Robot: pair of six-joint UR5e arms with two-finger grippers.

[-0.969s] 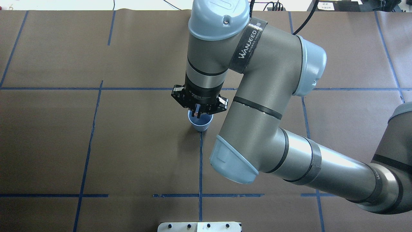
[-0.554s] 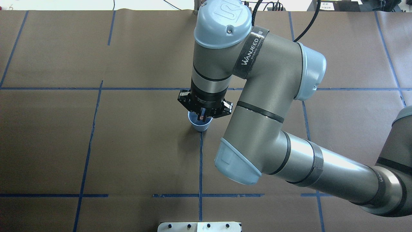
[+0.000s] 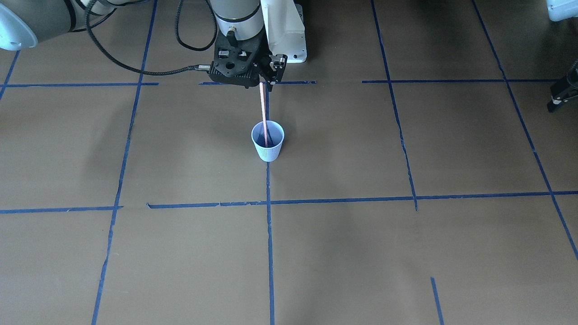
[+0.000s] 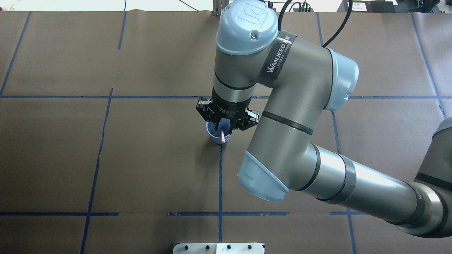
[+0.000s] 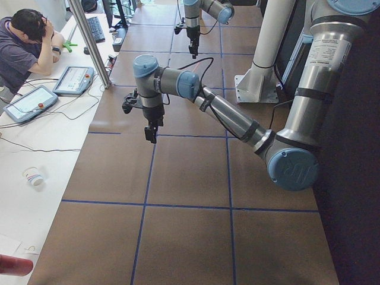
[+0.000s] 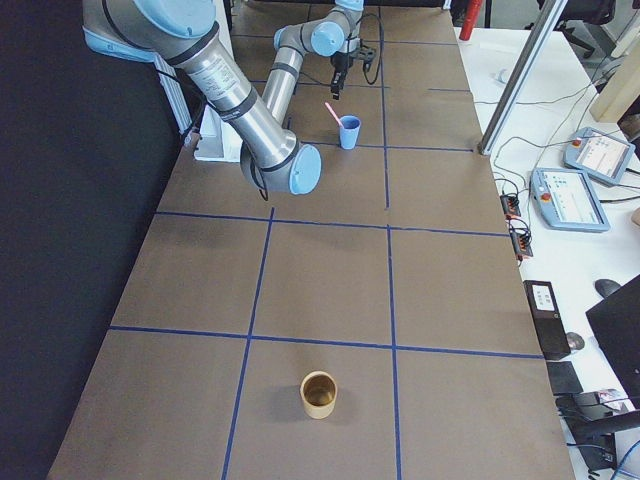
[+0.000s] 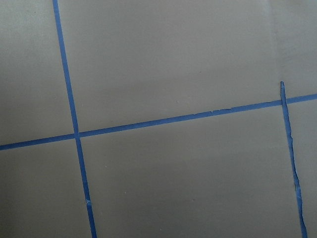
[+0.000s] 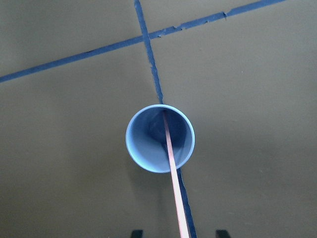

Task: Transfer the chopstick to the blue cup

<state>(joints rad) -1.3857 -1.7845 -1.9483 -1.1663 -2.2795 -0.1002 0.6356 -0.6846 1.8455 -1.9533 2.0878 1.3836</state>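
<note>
The blue cup (image 3: 269,150) stands upright on a tape line at mid table; it also shows in the overhead view (image 4: 211,133) and the right wrist view (image 8: 141,148). The pink chopstick (image 3: 263,113) stands with its lower end inside the cup and leans on the rim toward the robot's side (image 6: 334,110). Its top end shows in the overhead view (image 4: 222,137). My right gripper (image 4: 225,125) hovers just above the cup, open, its fingertips (image 8: 136,233) wide apart on either side of the stick (image 8: 171,158). My left gripper (image 3: 561,94) is far off to the side; its fingers are not clear.
A tan cup (image 6: 319,395) stands far away at the table's right end. The robot's white base plate (image 3: 284,36) is behind the blue cup. Blue tape lines (image 7: 148,124) cross the brown table. An operator (image 5: 27,41) sits at a side desk.
My right gripper shifted slightly right and opened, letting go of the chopstick. The stick's top end is still between the fingers and now leans toward the robot's side.
</note>
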